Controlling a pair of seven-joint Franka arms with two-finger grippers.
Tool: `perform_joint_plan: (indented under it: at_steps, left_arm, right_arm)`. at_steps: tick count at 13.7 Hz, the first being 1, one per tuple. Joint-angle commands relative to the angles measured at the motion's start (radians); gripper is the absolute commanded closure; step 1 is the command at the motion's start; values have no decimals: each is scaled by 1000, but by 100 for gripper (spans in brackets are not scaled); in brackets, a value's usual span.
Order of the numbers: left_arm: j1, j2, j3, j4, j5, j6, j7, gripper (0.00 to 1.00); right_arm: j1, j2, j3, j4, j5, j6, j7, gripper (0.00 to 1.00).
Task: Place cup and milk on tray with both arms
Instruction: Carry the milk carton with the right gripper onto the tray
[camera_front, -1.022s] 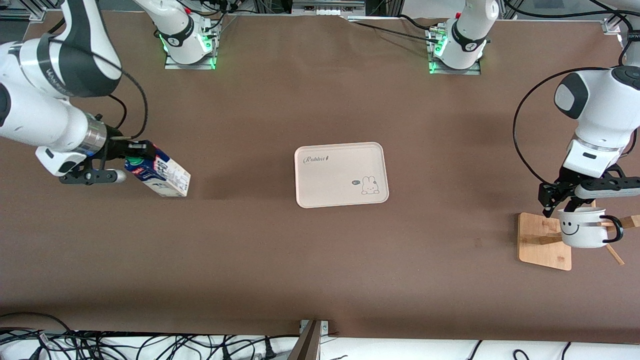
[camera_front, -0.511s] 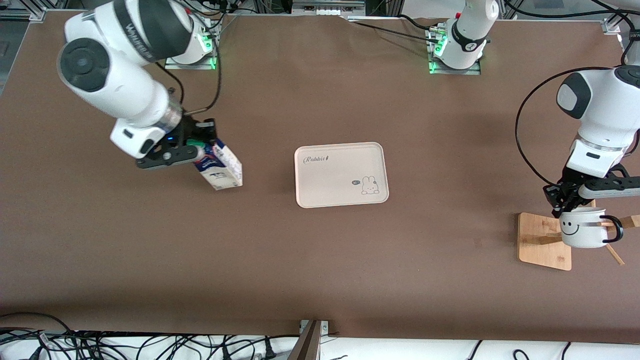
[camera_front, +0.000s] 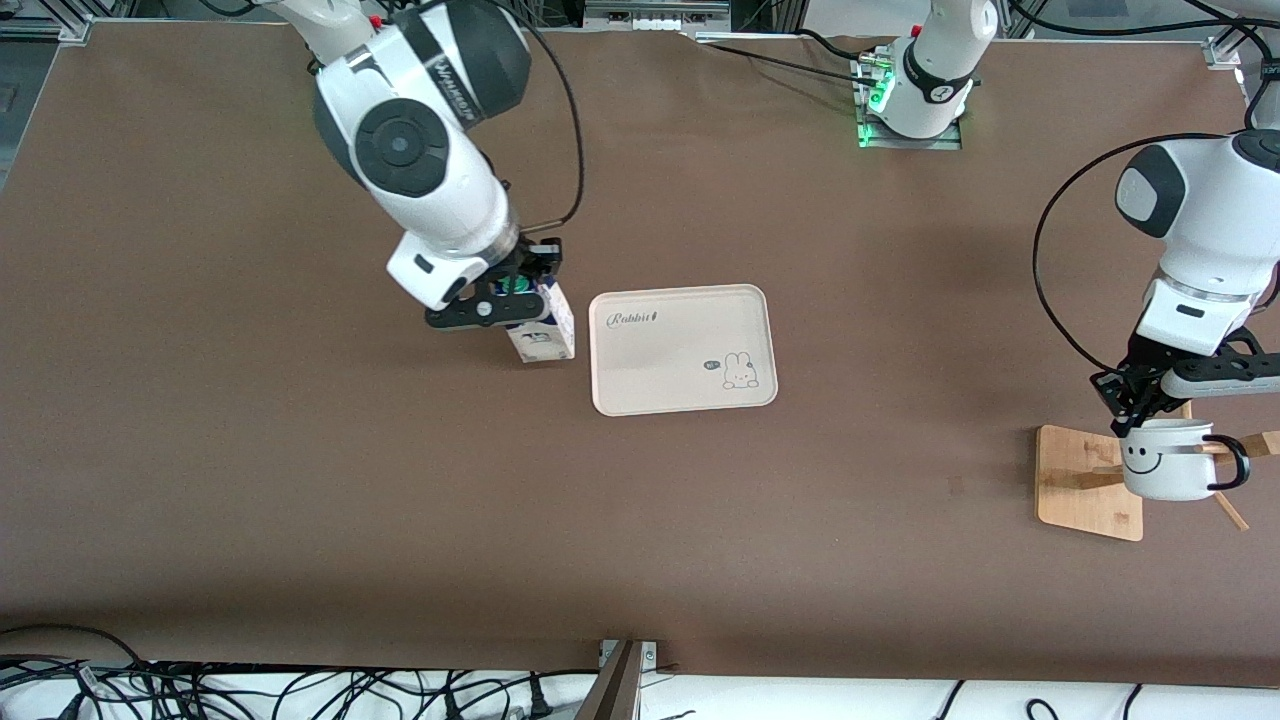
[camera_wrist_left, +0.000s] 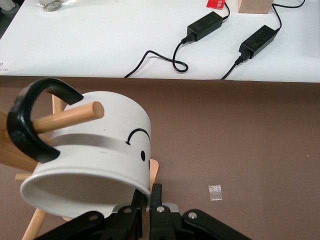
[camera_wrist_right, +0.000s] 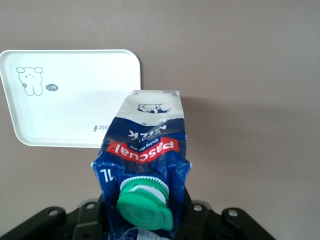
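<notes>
Front view, from the right arm's end of the tabletop (camera_front: 250, 480) to the left arm's end. The right gripper (camera_front: 515, 292) hangs over the brown tabletop just beside the tray's edge that faces the right arm's end. Its fingers are closed on the gable top of the milk (camera_front: 542, 330), the green cap (camera_wrist_right: 145, 206) lying between them in the right wrist view. The carton hangs tilted, its base toward the tray, clear of the tray surface. The tray (camera_front: 690, 375) lies flat at mid-table, cream, with "Rabbit" lettering and a small rabbit drawing, and carries nothing. At the left arm's end stands a wooden rack (camera_front: 1085, 485) with a tan base. The cup (camera_front: 1165, 470) hangs on a peg (camera_wrist_left: 70, 116) of this rack, the peg passing through its black handle and the smiley face turned toward the front camera. The left gripper (camera_front: 1135, 415) is at the cup's rim, its fingers (camera_wrist_left: 156, 212) pinched together on the rim wall.
</notes>
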Motion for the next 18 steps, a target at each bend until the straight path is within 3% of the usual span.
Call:
perform_joint_plan:
  at_steps: [1,6,8,18]
  left_arm:
    - [1,-7,2,17,20,0,2,100]
    - [-6,-38,0,12,18,-3,-7,100]
    - [-13,-58,-3,4,18,-9,-7,100]
    - [-45,-114,-14,-29,17,-15,-9,100]
  right_arm:
    - [66,89,-12,119,-14,-21,124,49]
    - [132,183,-18,213,-17,15,198,49]
    - [178,212,-65,213,-20,66,169,49]
    - [199,273,-72,168,-8,126,138,49]
